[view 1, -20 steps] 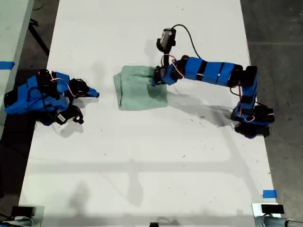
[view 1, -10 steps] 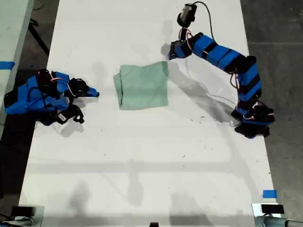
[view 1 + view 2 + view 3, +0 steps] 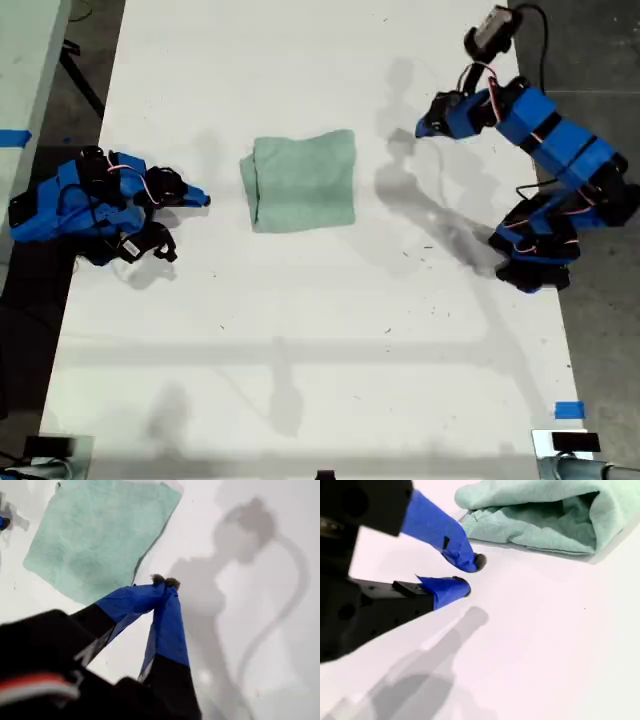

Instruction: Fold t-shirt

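The t-shirt (image 3: 303, 182) lies folded into a small pale green rectangle on the white table (image 3: 300, 330). In the first wrist view the t-shirt (image 3: 100, 535) is seen from above. In the second wrist view the t-shirt (image 3: 540, 515) shows its rolled edge. My first gripper (image 3: 425, 128) hangs raised toward the exterior view's right of the shirt, apart from it. Its blue tips (image 3: 165, 582) are shut on nothing. My second gripper (image 3: 195, 197) rests low on the table at the exterior view's left of the shirt. Its fingertips (image 3: 470, 575) stand a narrow gap apart and hold nothing.
The first arm's base (image 3: 535, 255) stands at the table's edge on the exterior view's right. Its cable and camera (image 3: 495, 28) rise above the arm. Dark floor (image 3: 585, 60) borders the table on both sides. Blue tape (image 3: 568, 409) marks the near corner at the exterior view's right.
My first gripper let go of the shirt's edge, rose, and drew back toward the exterior view's right. The shirt now lies flat and square. The second arm has not moved.
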You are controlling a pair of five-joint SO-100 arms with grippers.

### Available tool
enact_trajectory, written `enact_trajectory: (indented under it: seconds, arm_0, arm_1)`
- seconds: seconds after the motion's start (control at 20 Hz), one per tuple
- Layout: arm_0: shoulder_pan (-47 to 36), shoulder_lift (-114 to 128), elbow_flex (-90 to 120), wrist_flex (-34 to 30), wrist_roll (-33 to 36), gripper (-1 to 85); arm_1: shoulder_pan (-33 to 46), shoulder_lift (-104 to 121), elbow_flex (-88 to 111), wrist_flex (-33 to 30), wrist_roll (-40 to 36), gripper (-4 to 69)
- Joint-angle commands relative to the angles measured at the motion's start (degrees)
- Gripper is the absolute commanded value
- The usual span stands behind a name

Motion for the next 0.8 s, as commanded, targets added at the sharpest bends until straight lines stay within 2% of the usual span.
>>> enact_trajectory:
  seconds: [0.0,0.1,0.2,0.3,0.35,0.45,0.5,0.55,0.7,0.75]
  arm_0:
    - [0.3,0.2,-0.4,0.2,-0.3,5.8]
    - [0.3,0.2,-0.4,0.2,-0.3,5.8]
    - [0.3,0.2,-0.4,0.2,-0.3,5.8]
    - [0.3,0.2,-0.4,0.2,-0.3,5.8]
    - [0.3,0.2,-0.4,0.2,-0.3,5.8]
    - [0.3,0.2,-0.4,0.2,-0.3,5.8]
    - [0.3,0.2,-0.4,0.2,-0.3,5.8]
    - [0.4,0.2,-0.4,0.2,-0.3,5.8]
    - [0.4,0.2,-0.4,0.2,-0.3,5.8]
    - [0.4,0.2,-0.4,0.2,-0.2,5.8]
  arm_1:
    - [-7.6,22.8,19.3,0.6,12.4,-1.3]
    - [-13.4,35.1,32.9,1.5,22.8,-1.3]
    - [-19.0,53.3,45.3,4.9,32.7,-1.3]
    - [-22.2,69.3,54.5,13.8,40.8,-1.3]
    - [-23.8,68.4,55.5,13.4,41.2,-1.3]
    - [-24.3,68.5,56.5,12.0,47.0,-0.7]
    - [-24.1,68.5,56.6,11.9,45.2,1.0]
    - [-23.9,68.5,56.6,12.0,36.7,1.5]
    - [-24.6,68.6,56.6,11.3,-2.1,1.2]
    - [-24.8,68.6,56.7,11.5,-0.9,1.0]
